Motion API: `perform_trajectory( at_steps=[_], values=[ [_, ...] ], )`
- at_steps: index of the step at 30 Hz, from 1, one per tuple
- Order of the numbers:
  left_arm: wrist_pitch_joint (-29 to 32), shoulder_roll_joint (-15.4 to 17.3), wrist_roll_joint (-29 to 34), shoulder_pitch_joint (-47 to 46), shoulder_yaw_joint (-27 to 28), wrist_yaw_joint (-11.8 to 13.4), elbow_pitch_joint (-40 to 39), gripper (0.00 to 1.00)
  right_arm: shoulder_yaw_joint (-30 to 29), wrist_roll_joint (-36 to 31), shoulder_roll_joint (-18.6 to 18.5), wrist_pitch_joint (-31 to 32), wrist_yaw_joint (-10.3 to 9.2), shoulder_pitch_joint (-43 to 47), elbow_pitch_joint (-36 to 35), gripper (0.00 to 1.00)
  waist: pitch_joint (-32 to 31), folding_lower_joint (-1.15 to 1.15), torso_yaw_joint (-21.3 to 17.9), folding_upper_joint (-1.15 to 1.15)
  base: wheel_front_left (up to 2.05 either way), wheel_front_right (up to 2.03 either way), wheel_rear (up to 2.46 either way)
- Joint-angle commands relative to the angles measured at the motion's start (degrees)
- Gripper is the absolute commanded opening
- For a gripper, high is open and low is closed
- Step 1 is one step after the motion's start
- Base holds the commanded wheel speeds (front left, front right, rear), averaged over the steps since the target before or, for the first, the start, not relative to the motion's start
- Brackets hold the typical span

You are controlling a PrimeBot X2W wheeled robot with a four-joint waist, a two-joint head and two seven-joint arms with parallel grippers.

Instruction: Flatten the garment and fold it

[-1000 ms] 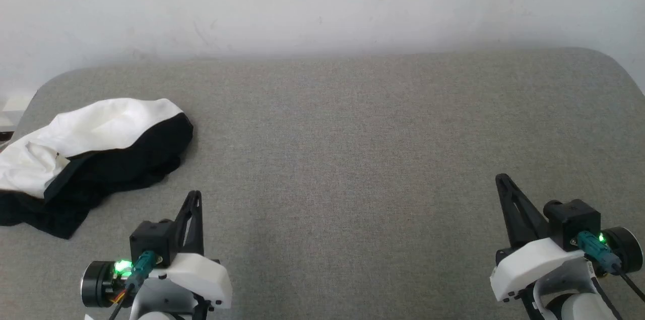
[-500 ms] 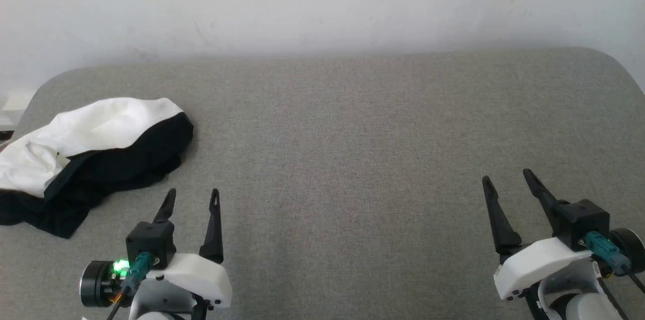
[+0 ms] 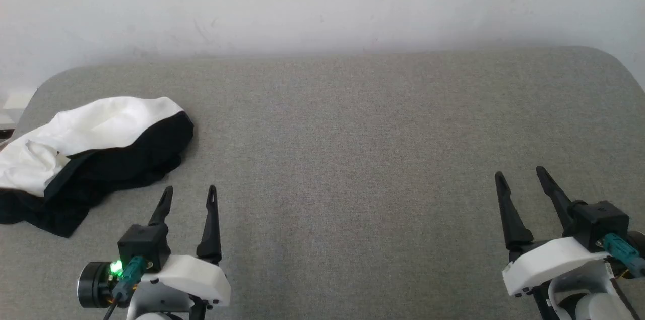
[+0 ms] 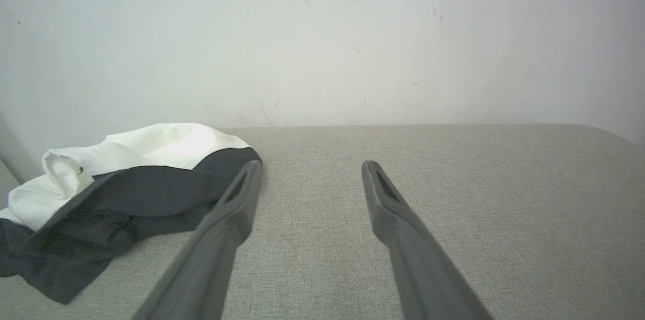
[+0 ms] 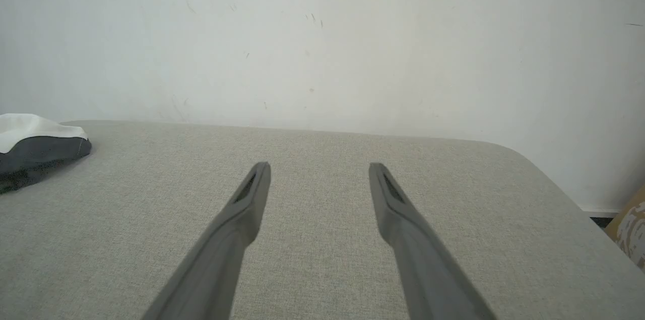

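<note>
the garment lies bunched in a heap by the left edge of the bench, toward the far left corner. white cloth is on top and black cloth spills out beneath it toward me. part of it runs past the left edge of the head view. i can't pick out a collar, hem or print, so i can't say which way it faces. in the left wrist view the garment sits just left of the fingers, its nearest black fold close to one fingertip; i can't tell if they touch.

the left end effector is near the front edge, a little right of the heap and nearer me, jaws spread wide and empty. the right end effector is well apart from it, by the front right corner, also wide and empty. from its wrist camera the garment is a small lump at far left.

i judge the step in hand to be the first reach, with nothing flattened yet. to do it well i'd swing the left arm to the heap and pinch a single layer at an outer edge, ideally the white upper fold, not the whole wad. i'd bring the right arm across for a second edge, then draw the cloth to the open middle, where there's room to spread it. the risks are grabbing two layers at once or dragging it off the left edge.
</note>
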Motion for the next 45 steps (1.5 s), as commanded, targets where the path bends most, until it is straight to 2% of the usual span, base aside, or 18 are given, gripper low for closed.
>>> perform_trajectory(
  at_steps=[1,27,45],
  values=[
    [-0.6,-0.1,-0.5,0.7,0.3,0.4,-0.6,1.00,-0.4,0.9,0.1,-0.6,-0.01,0.2,-0.1,1.00,0.0,0.00,0.0,0.00,0.00,0.00,0.00],
    [-3.6,-0.1,-3.9,1.2,0.4,1.3,-1.0,1.00,-4.6,5.6,0.1,-3.5,-0.02,0.0,0.7,1.00,0.9,0.00,0.5,0.00,0.00,0.00,0.00],
    [-5.8,-0.2,-6.4,1.5,1.2,2.2,-2.0,1.00,-3.5,5.4,0.1,-5.7,-0.03,0.3,0.1,1.00,2.0,0.00,5.4,0.00,0.00,0.00,0.00]
  ],
)
